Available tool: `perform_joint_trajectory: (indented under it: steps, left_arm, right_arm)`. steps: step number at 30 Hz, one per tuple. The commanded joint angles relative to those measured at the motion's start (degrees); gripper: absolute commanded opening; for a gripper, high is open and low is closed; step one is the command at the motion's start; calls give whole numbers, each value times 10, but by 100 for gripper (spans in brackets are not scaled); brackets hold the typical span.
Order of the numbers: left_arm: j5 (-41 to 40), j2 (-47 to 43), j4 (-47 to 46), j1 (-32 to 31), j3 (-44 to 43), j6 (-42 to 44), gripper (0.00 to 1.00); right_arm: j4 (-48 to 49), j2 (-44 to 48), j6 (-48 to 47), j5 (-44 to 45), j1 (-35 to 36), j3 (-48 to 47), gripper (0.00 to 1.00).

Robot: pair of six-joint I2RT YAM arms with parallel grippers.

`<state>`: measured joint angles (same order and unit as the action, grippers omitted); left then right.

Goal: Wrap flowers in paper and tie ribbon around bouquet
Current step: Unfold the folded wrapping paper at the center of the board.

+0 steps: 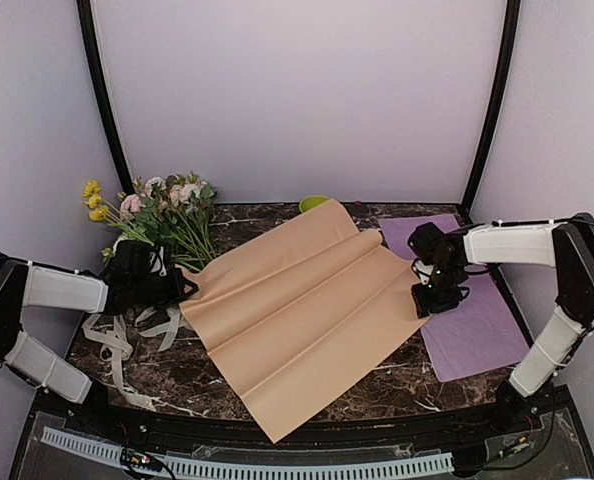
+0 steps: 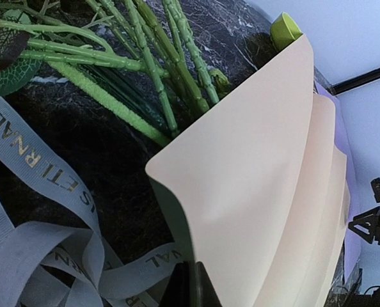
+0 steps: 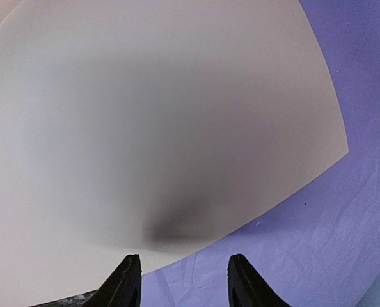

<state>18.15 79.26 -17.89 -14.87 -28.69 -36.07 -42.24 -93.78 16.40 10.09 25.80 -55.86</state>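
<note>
Peach paper (image 1: 307,300) is pinched at its left corner by the left gripper (image 2: 191,281), right gripper (image 3: 183,261) open and empty, so a one-sided pull could skew or crease it.

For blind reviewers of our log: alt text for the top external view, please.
A peach-tan paper sheet spreads across a marble table, its left corner pinched by the left gripper beside flowers and cream ribbon. The open right gripper is at its right edge, over a purple sheet.

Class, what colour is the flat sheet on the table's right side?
The sheet is purple, shown best in the right wrist view.
</note>
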Motion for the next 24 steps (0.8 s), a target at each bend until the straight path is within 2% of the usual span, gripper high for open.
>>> perform_joint_trajectory:
  steps: [1, 4, 7, 11, 14, 16, 20, 24]
  left_arm:
    - [-20, 30, 38, -9, -45, 59, 0]
    - [-21, 66, 47, -21, -80, 75, 0]
    - [-22, 91, 37, -39, -95, 80, 0]
    - [-36, 101, 27, -46, -98, 78, 0]
    - [-45, 110, 35, -59, -108, 92, 0]
    - [-44, 120, 36, -69, -115, 96, 0]
    - [-38, 128, 15, -75, -106, 90, 0]
    - [-33, 133, 9, -83, -111, 104, 0]
  right_arm:
    - [-48, 20, -5, -3, -2, -56, 47]
    - [-61, 20, -13, 13, -3, -113, 48]
    - [-26, 20, -22, -4, -3, -140, 47]
    - [57, -17, -32, -93, -3, -127, 45]
    - [92, -59, -30, -92, -4, -113, 41]
    - [97, -85, -23, -66, -8, -107, 36]
    - [121, -95, 1, -30, -45, -55, 16]
    - [142, -61, 22, -10, -80, 9, 11]
